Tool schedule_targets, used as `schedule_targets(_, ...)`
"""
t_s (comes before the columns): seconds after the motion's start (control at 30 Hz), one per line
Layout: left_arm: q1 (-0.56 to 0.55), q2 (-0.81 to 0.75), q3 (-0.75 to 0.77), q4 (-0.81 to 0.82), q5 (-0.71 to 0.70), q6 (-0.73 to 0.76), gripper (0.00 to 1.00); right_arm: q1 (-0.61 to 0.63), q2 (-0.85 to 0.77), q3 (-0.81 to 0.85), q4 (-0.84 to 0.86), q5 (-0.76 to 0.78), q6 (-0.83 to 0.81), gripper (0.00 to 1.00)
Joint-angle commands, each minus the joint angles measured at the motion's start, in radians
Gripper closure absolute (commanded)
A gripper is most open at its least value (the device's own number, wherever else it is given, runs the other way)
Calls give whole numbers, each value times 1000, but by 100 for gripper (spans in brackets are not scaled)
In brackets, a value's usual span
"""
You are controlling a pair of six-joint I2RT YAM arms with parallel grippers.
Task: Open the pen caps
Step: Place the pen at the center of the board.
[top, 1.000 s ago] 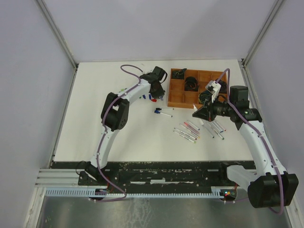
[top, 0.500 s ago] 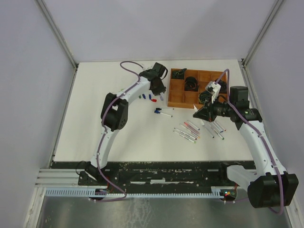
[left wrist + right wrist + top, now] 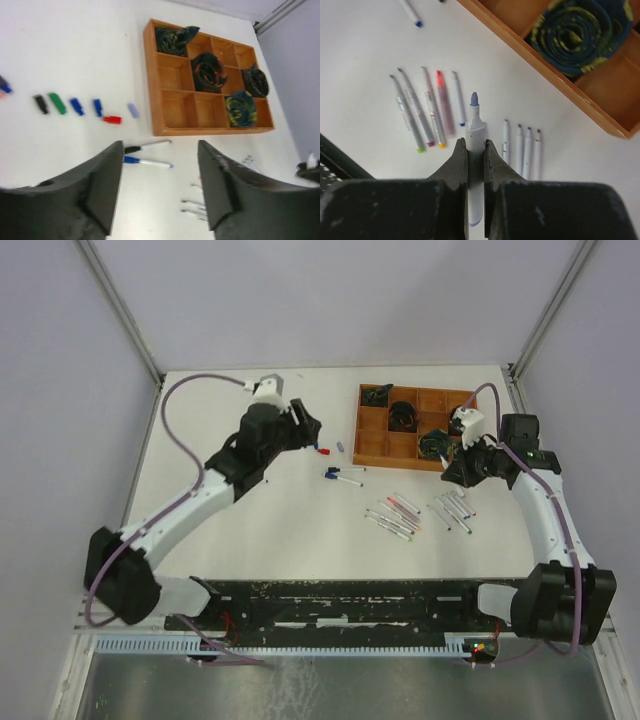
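Left gripper (image 3: 159, 150) open, nothing between fingers | right gripper (image 3: 475, 150) clamped on uncapped pen (image 3: 474, 125) | loose caps (image 3: 57, 103) in row beside tray (image 3: 152, 75)

Six stubby caps (image 3: 76, 106), black through lilac, lie rowed left of the tray (image 3: 215, 131); slim white pens (image 3: 147, 162) lie before it, another pen (image 3: 475, 130) held, tip bare.
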Motion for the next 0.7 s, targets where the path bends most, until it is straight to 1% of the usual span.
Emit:
schedule_targets(0.0, 0, -261, -376, 426, -132, 308, 25, -57, 69, 37, -46, 215, -145, 97)
schedule_targets(0.03, 1, -315, -435, 448, -168, 334, 20, -68, 93, 31, -40, 246, -163, 97)
schedule_targets(0.07, 1, -364, -485, 469, -183, 370, 18, -80, 112, 29, -39, 269, -178, 97)
schedule_targets(0.13, 1, -447, -563, 484, -211, 406, 17, -92, 152, 32, -39, 302, -204, 96)
schedule_targets(0.23, 0, -521, -629, 508, -212, 424, 17, -99, 197, 48, -43, 355, -237, 94)
schedule_targets(0.3, 0, -518, -669, 525, -239, 453, 17, -99, 215, 51, -52, 379, -274, 93)
schedule_targets(0.4, 0, -471, -733, 565, -265, 502, 17, -97, 231, 37, -56, 406, -346, 92)
schedule_targets(0.47, 0, -450, -709, 500, -303, 507, 17, -98, 253, 21, -46, 430, -383, 91)
schedule_targets(0.57, 0, -461, -731, 526, -265, 519, 17, -99, 298, 22, -22, 456, -390, 90)
schedule_targets(0.67, 0, -483, -752, 537, -270, 516, 16, -97, 342, 27, 7, 463, -378, 89)
